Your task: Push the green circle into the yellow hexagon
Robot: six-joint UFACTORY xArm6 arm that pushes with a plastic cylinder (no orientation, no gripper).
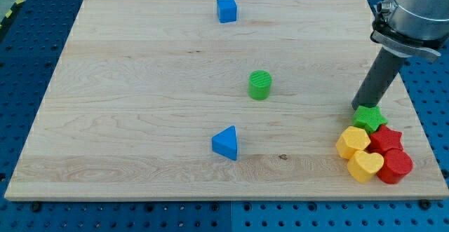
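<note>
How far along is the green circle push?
Done: nothing visible; the green circle stands alone mid-board, well apart from the yellow hexagon in the cluster at the view's lower right.
In hand: my tip sits at the green star, at the top of the cluster.
Left: get behind the circle on the view's left and push it right and down into the hexagon.

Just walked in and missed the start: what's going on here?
My tip rests at the green star, atop the cluster at the view's lower right. The green circle stands alone mid-board, untouched, well apart from the yellow hexagon in that cluster, so the push has not begun.
</note>
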